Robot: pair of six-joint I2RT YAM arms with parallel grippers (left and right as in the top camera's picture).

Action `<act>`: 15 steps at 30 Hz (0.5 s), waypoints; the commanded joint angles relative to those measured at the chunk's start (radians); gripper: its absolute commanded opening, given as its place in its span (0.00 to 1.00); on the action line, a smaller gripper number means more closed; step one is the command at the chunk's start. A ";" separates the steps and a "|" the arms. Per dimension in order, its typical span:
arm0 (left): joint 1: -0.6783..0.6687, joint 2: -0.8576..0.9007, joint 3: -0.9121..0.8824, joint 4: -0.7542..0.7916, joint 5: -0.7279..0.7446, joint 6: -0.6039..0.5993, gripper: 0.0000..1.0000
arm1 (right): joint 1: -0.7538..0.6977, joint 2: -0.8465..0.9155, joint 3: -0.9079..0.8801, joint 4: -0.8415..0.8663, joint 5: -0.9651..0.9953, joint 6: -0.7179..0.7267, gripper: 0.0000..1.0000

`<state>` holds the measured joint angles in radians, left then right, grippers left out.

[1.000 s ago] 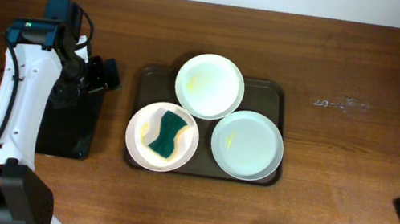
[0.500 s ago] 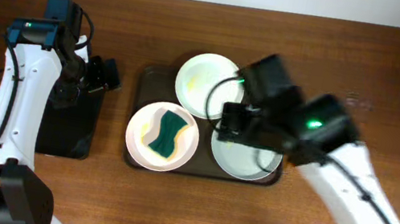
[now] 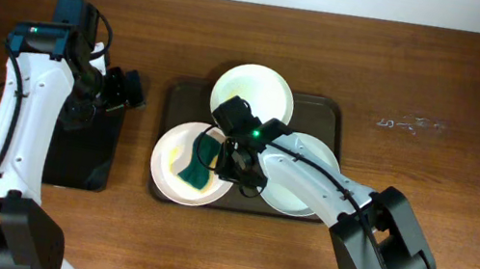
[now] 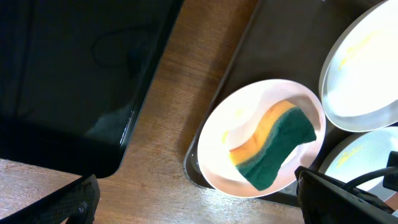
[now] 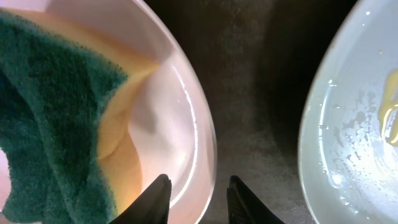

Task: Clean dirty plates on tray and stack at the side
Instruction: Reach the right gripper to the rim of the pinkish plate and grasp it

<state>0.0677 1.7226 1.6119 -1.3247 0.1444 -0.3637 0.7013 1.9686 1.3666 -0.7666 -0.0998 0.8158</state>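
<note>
Three white plates lie on the brown tray (image 3: 330, 112). The top plate (image 3: 254, 93) and the right plate (image 3: 310, 181) carry faint yellow smears. The left plate (image 3: 167, 176) holds a green-and-yellow sponge (image 3: 199, 162). My right gripper (image 5: 198, 190) is down at this plate's right rim (image 5: 208, 143), one finger inside the rim and one outside over the tray; the jaws are narrow and a gap shows on each side of the rim. My left gripper (image 3: 125, 91) hangs wide open and empty, left of the tray and above the black tray.
A smaller black tray (image 3: 81, 152) lies left of the brown tray, under the left arm. Bare wooden table surrounds both trays. The right arm reaches over the right plate.
The right arm came in from the lower right, crossed the right plate and dropped to the left plate's rim, with its jaws narrowing. The left arm stayed still.
</note>
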 commanded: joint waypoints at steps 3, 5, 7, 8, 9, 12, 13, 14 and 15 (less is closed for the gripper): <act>0.003 -0.002 0.003 -0.001 -0.003 -0.006 1.00 | 0.005 0.019 -0.018 -0.001 0.026 0.013 0.32; 0.002 -0.002 0.003 -0.001 -0.003 -0.006 1.00 | 0.005 0.019 -0.037 0.016 0.025 0.013 0.32; -0.017 -0.002 0.003 -0.001 -0.003 -0.002 0.99 | 0.005 0.019 -0.043 0.026 0.025 0.013 0.31; -0.032 -0.002 0.003 0.000 -0.004 0.002 1.00 | 0.005 0.019 -0.045 0.027 0.025 0.012 0.32; -0.042 -0.002 0.003 0.000 -0.005 0.002 1.00 | 0.006 0.019 -0.047 0.029 0.025 0.013 0.32; -0.059 -0.002 0.003 0.000 -0.012 0.002 1.00 | 0.006 0.021 -0.079 0.069 0.024 0.013 0.31; -0.059 -0.002 0.003 0.000 -0.011 0.008 0.99 | 0.006 0.021 -0.087 0.080 0.024 0.013 0.26; -0.059 -0.002 0.003 0.000 -0.011 0.031 0.99 | 0.006 0.021 -0.088 0.080 0.025 0.012 0.23; -0.059 0.000 -0.001 0.000 -0.011 0.041 1.00 | 0.006 0.021 -0.089 0.084 0.024 0.013 0.13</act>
<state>0.0105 1.7226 1.6119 -1.3243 0.1436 -0.3588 0.7013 1.9705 1.2861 -0.6891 -0.0948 0.8146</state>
